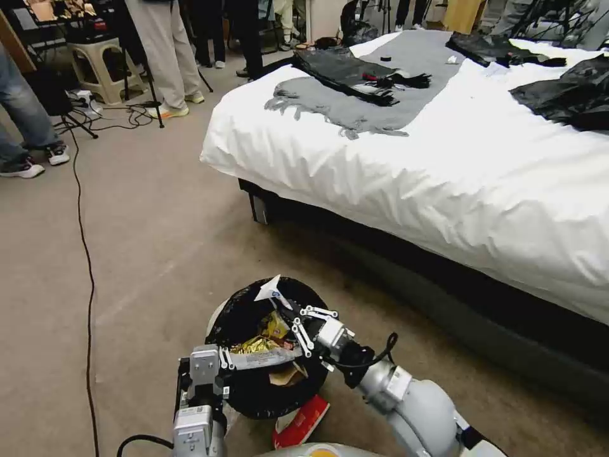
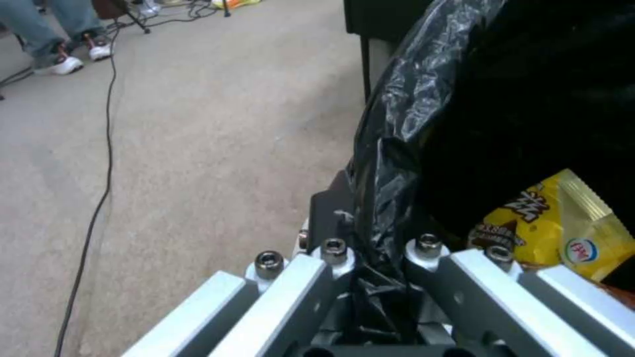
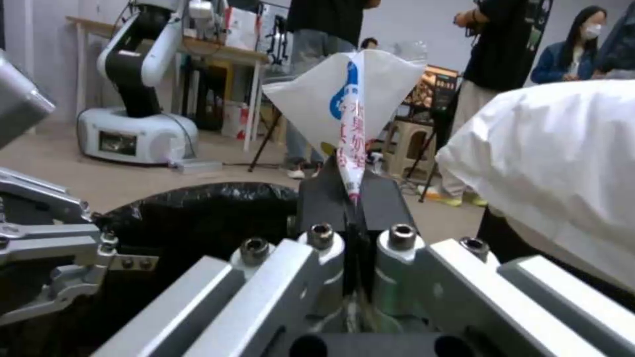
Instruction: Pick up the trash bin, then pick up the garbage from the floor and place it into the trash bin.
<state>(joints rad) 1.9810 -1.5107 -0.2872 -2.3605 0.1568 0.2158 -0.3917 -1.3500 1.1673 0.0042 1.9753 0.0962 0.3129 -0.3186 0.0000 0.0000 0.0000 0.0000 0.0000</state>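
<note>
Carpet [image 1: 146, 254] underfoot, white bed [image 1: 444, 171] beside trash bin [image 1: 254, 381]

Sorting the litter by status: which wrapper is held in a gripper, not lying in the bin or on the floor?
The white wrapper with blue print, pinched by the right gripper over the bin. The yellow one lies inside; the red-white one is on the floor.

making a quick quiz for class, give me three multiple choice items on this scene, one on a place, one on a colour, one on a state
1. Where is the red-white wrapper?
A. on the bed
B. on the floor by the bin
C. in the bin

2. What colour is the bag lining the bin?
A. black
B. blue
C. white

3. What is the right gripper doing?
A. hanging open
B. clamping the bin's rim
C. pinching a white wrapper

Answers:
1 B, it lies on the carpet against the bin.
2 A, the crinkly liner is black.
3 C, its pads are shut on the white wrapper over the bin; the left gripper clamps the rim.
</note>
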